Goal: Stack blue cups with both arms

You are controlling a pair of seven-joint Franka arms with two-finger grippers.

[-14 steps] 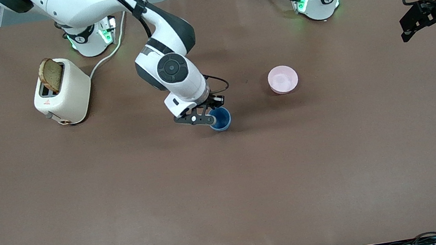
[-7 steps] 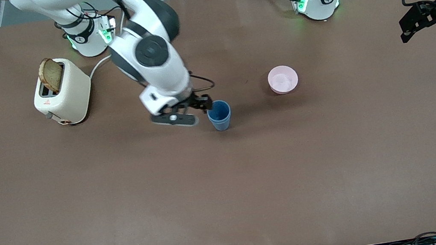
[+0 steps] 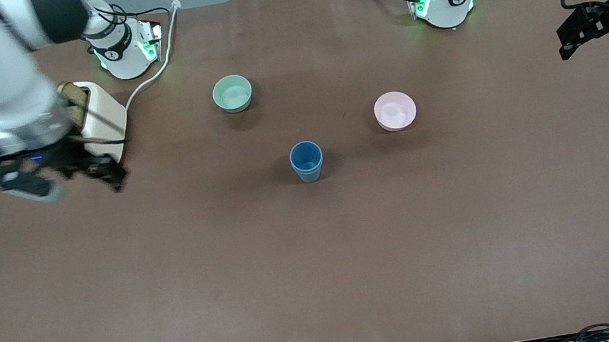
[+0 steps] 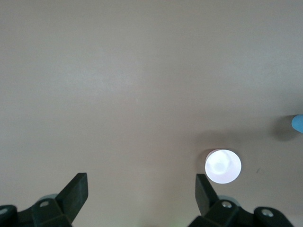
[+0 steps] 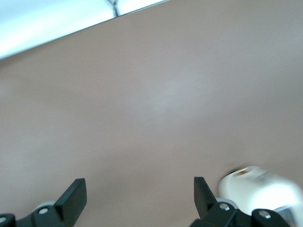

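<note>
One blue cup point(image 3: 307, 161) stands upright mid-table, alone and untouched; I cannot tell whether a second cup is nested inside it. Its edge also shows in the left wrist view point(image 4: 298, 123). My right gripper point(image 3: 73, 180) is open and empty, up in the air over the table beside the toaster; in the right wrist view point(image 5: 139, 198) only bare table lies between its fingers. My left gripper point(image 3: 596, 44) is open and empty, waiting over the left arm's end of the table; it also shows in its own wrist view point(image 4: 142, 194).
A cream toaster point(image 3: 102, 115) with a bread slice point(image 3: 73, 92) stands at the right arm's end, also seen in the right wrist view point(image 5: 258, 189). A pale green bowl point(image 3: 232, 93) and a pink bowl point(image 3: 395, 111) sit farther from the front camera than the cup. The pink bowl also shows in the left wrist view point(image 4: 223, 166).
My right gripper has left the blue cup and swung away to beside the toaster, uncovering the green bowl. The cup stays in place. The left arm has not moved.
</note>
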